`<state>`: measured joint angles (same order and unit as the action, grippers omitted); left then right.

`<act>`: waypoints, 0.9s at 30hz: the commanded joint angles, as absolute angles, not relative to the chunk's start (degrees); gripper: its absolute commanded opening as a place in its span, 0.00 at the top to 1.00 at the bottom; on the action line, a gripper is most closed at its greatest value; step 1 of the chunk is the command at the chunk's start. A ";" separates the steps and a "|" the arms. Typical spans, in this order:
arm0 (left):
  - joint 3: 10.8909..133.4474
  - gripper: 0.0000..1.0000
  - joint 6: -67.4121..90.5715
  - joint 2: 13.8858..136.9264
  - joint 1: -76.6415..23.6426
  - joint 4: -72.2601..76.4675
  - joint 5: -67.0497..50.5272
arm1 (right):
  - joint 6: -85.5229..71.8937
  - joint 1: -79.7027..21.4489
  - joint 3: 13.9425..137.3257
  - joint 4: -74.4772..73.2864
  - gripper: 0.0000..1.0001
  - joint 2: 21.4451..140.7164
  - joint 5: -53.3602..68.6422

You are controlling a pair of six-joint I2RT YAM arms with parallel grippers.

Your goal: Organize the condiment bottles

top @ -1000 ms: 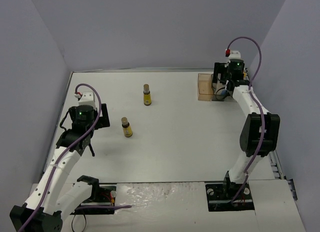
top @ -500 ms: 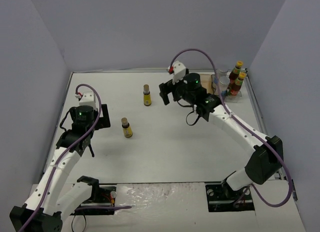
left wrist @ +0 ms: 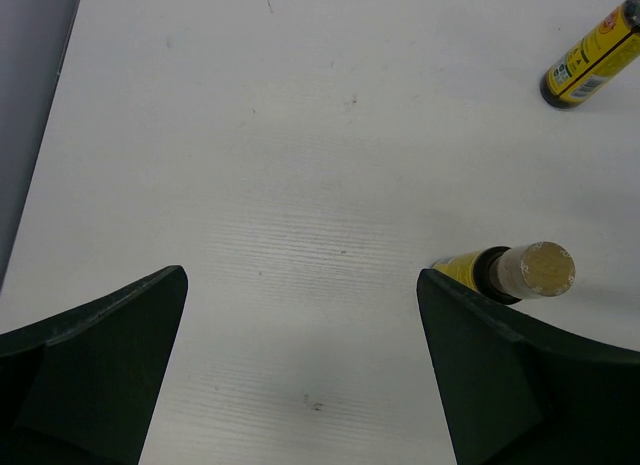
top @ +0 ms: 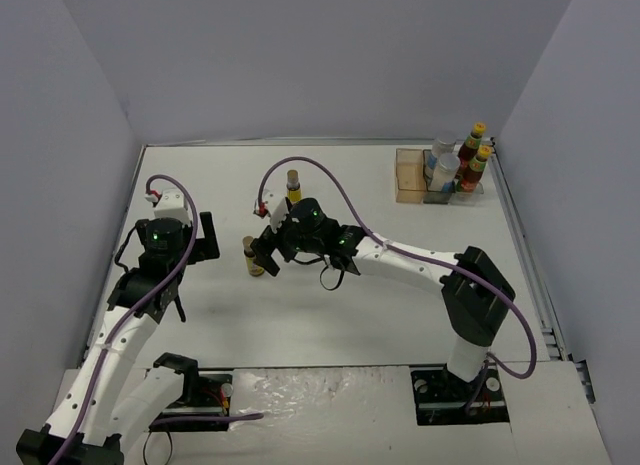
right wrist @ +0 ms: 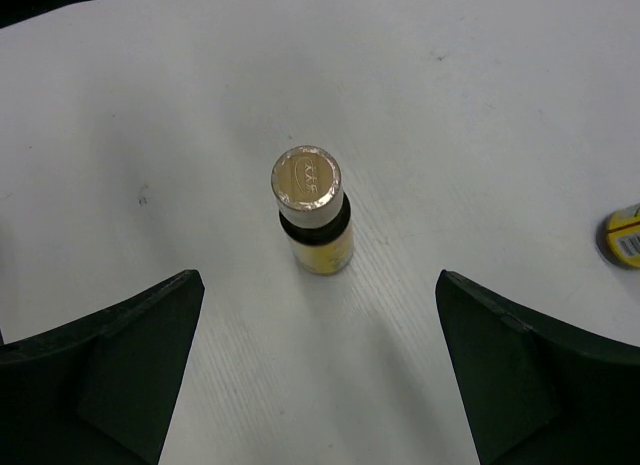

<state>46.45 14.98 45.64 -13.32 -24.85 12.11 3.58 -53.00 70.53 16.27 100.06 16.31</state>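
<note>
Over the nearer tan-capped bottle, right arm stretched leftward, right tool spread wide, left tool likewise

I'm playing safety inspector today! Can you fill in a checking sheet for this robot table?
Surface: white table, faint specks.
Job's things: two tiny yellow-labelled tan-capped bottles upright on the table; two dark red yellow-capped bottles and two pale silver-lidded shakers in the orange-and-clear compartment tray.
Clutter: nothing seen.
Grippers: left gripper open, holding nothing; right gripper open over one tan-capped bottle, not gripping.
Cables: purple cables looped along both arms.
Surroundings: plain grey walls.
</note>
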 commanded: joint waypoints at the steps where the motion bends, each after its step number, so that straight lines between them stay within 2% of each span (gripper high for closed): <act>1: 46.23 0.03 14.24 42.19 -13.01 -22.06 12.13 | 2.81 -54.40 74.79 27.26 0.02 103.37 18.28; 9: 46.38 0.03 14.87 41.84 -13.01 -23.60 12.11 | 2.75 -54.56 77.22 31.01 0.09 110.20 17.60; 17: 45.84 0.03 14.81 43.09 -13.10 -22.33 11.41 | 2.84 -54.54 79.70 32.36 0.22 114.05 17.01; 23: 45.62 0.03 14.59 43.58 -13.18 -21.37 10.99 | 3.24 -54.00 79.34 32.18 0.49 115.05 16.04; 24: 45.62 0.03 14.59 43.67 -13.26 -21.36 10.99 | 3.18 -53.75 78.49 32.02 0.58 114.55 15.92; 26: 45.62 0.03 14.52 43.61 -13.27 -21.29 10.84 | 3.09 -53.56 77.81 32.01 0.68 113.65 15.59; 27: 45.52 0.03 14.55 43.55 -13.37 -21.22 10.62 | 3.22 -53.09 76.58 31.85 0.76 112.35 15.36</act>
